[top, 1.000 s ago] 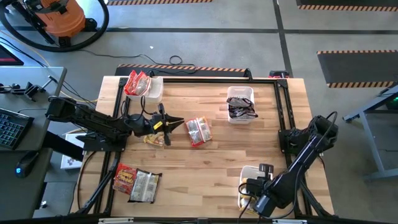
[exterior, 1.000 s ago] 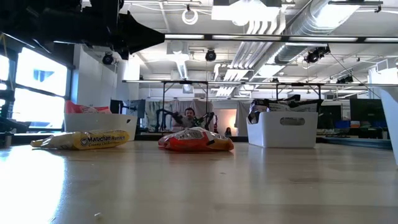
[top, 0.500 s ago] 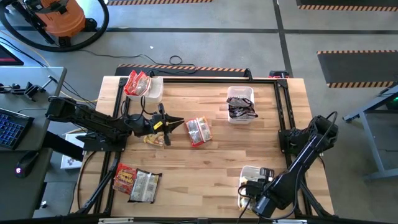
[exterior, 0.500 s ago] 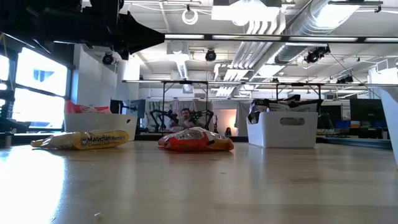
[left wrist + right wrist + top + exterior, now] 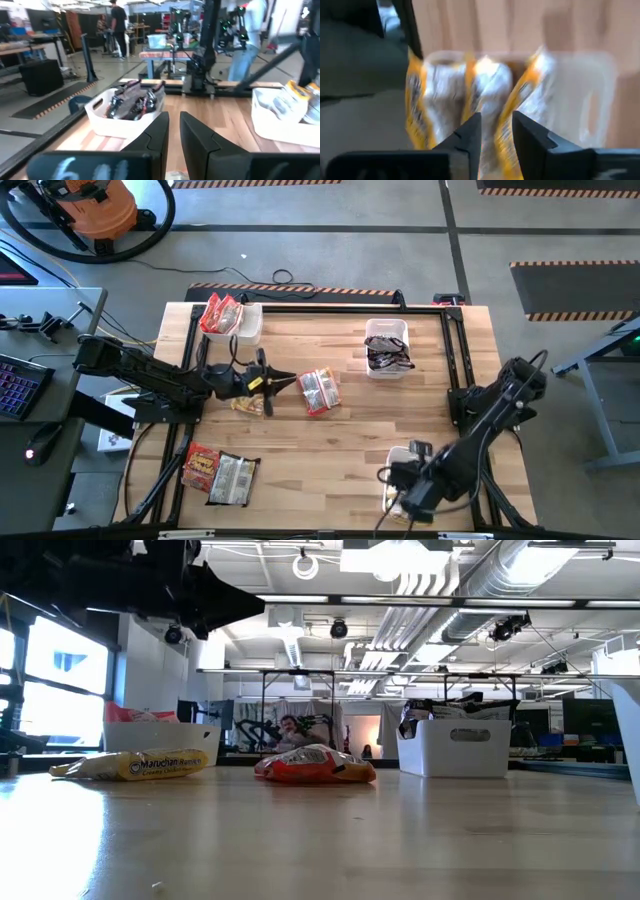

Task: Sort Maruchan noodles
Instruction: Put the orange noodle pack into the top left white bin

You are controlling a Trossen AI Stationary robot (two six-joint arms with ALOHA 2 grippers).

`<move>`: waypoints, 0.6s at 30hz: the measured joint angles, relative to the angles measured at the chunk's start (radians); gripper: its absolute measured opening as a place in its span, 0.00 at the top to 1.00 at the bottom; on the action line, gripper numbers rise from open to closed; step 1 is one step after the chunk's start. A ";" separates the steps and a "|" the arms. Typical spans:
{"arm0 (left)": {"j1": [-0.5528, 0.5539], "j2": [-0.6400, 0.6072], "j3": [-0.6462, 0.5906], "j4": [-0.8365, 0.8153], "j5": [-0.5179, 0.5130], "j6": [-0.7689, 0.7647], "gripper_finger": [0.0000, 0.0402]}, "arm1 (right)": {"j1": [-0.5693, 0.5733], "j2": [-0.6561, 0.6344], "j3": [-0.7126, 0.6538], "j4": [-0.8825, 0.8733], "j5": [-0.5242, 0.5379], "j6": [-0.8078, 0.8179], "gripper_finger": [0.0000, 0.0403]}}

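Observation:
Noodle packets lie about the table. A yellow packet (image 5: 248,403) (image 5: 135,764) lies flat under my left gripper (image 5: 285,378) (image 5: 174,122), which hovers above the table, open by a narrow gap and holding nothing. Just right of it a red packet (image 5: 320,390) (image 5: 315,764) lies flat. A red and a silver packet (image 5: 218,472) lie near the left front corner. My right gripper (image 5: 395,480) (image 5: 496,125) is open above the near-right white bin (image 5: 400,452), its fingers over the yellow packets (image 5: 485,85) standing in it.
A far-left bin (image 5: 248,325) holds red packets (image 5: 220,313). A far-right bin (image 5: 387,332) (image 5: 455,745) holds dark packets (image 5: 388,357). A black frame (image 5: 320,305) runs along the table's edges. Bare wood lies across the middle and front. People stand in the room beyond.
My right arm has risen a little over the near-right bin, its gripper moving toward the table's left and turning; the wrist view is blurred by the motion. My left arm has kept still and no packet has moved.

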 joint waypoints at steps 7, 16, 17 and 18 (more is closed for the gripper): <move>0.000 0.000 0.000 -0.051 0.028 -0.026 0.91 | -0.132 -0.111 -0.166 0.230 0.128 -0.283 0.96; 0.001 0.038 0.055 -0.231 0.011 -0.104 0.82 | -0.456 -0.255 -0.696 1.129 -0.003 -0.650 1.00; 0.001 0.060 0.069 -0.264 0.009 -0.125 0.80 | -0.494 -0.255 -0.726 1.180 -0.026 -0.664 1.00; 0.001 0.081 0.080 -0.301 0.009 -0.146 0.78 | -0.529 -0.251 -0.747 1.229 -0.054 -0.676 0.99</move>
